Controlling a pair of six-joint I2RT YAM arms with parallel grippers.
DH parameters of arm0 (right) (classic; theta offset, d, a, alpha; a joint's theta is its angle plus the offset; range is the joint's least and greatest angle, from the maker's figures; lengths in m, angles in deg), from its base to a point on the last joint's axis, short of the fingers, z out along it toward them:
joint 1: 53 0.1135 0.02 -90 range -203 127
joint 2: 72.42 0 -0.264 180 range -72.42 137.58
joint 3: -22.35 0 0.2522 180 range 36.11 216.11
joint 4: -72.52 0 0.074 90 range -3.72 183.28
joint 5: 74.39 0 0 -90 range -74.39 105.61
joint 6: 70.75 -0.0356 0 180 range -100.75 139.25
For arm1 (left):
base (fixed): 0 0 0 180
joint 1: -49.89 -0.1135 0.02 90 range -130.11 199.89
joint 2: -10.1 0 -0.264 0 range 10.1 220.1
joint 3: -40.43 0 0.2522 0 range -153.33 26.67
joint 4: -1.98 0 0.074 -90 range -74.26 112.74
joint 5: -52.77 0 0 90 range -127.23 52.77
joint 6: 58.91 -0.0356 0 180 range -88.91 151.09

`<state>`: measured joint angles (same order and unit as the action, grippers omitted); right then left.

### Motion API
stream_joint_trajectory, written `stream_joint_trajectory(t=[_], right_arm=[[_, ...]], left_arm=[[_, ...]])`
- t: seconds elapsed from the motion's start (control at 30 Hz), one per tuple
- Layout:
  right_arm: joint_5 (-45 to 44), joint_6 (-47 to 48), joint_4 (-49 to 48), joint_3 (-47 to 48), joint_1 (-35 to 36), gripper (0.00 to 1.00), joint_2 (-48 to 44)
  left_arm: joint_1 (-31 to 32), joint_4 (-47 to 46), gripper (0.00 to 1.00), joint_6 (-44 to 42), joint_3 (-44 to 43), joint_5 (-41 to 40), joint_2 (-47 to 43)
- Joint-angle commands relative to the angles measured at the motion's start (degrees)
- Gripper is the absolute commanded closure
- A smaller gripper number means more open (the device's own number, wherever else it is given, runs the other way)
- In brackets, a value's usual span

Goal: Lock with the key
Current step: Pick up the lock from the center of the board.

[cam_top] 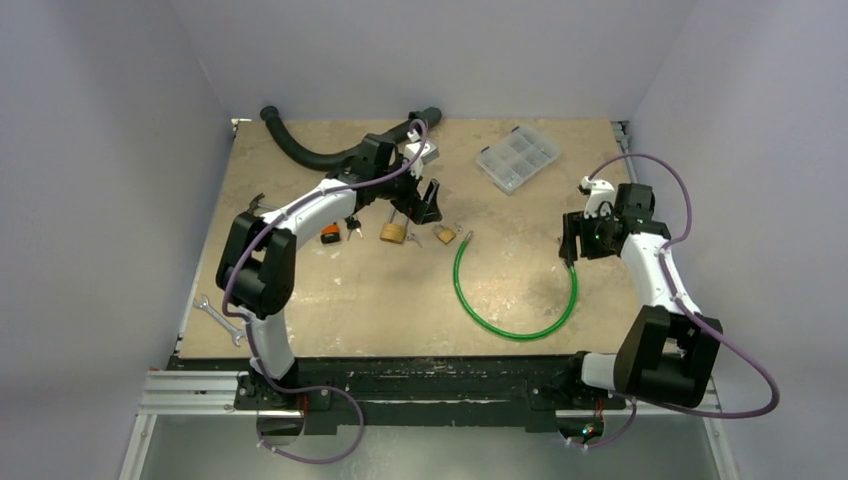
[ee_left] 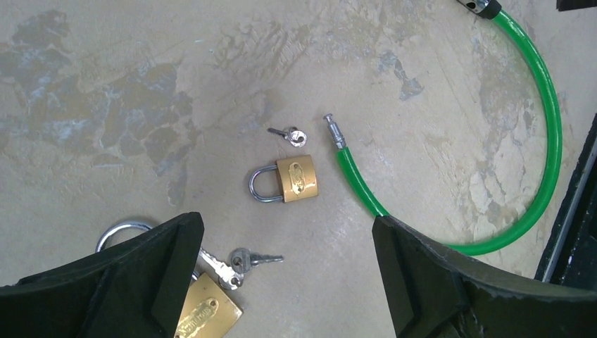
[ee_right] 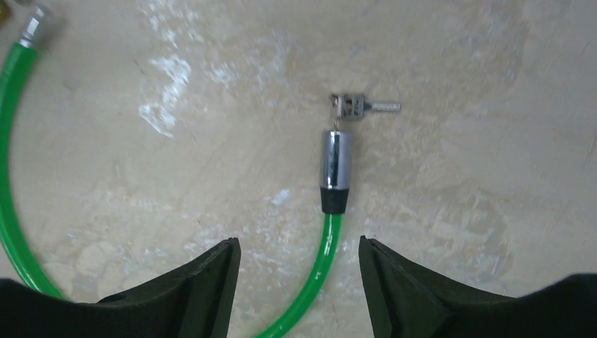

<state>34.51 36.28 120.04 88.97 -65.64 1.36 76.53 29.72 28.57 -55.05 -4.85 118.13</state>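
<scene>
Overhead, my two white-and-black arms reach over a tan table (cam_top: 340, 320). My left gripper (cam_top: 425, 200) hangs above the far-centre area. My right gripper (cam_top: 572, 240) hangs at the right, pointing down at one end of a green cable lock (cam_top: 515, 330) that lies in a wide U, open toward the far side.

Left wrist view: left gripper (ee_left: 285, 229) is spread wide, nothing btwn its fingers (ee_left: 141, 282). On the table below lies a small brass padlock (ee_left: 296, 179), its shackle looking seated, w/ a loose small key (ee_left: 288, 134) just beside it. The cable's pin end (ee_left: 334, 132) lies near the padlock's right side, not touching. At bottom left a large brass padlock (ee_left: 208, 310) is partly hidden by a finger, w/ a key bunch (ee_left: 236, 264) touching it; can't tell if any key sits in its keyhole.

Right wrist view: right gripper (ee_right: 297, 246) is also wide open & empty, one finger on either side of the green cable and clear of it. Ahead lies the chrome lock barrel (ee_right: 336, 169). A silver barrel key (ee_right: 359, 107) lies crosswise at its tip, shaft pointing right; can't tell if it's attached to the barrel.

Further off: a clear organizer box (cam_top: 517, 158), a black hose (cam_top: 300, 150) along the far edge, a wrench (cam_top: 220, 318) at the near-left edge.
</scene>
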Motion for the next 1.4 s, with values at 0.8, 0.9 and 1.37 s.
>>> stream_joint_trajectory(t=[0.8,0.9,1.37], right_arm=[[-10.7,7.1,-2.8,-2.0,-0.5,0.45,18.1],[-11.1,6.8,-4.3,-1.9,-0.5,0.49,19.3],[-9.6,7.9,-4.3,-2.2,-0.5,1.00,17.3]], left_arm=[[4.7,-7.2,0.00,6.5,10.9,-2.6,-6.4],[7.2,-6.6,0.00,7.0,12.2,-2.4,-5.9],[16.2,-10.6,0.25,16.2,12.3,-12.6,4.0]])
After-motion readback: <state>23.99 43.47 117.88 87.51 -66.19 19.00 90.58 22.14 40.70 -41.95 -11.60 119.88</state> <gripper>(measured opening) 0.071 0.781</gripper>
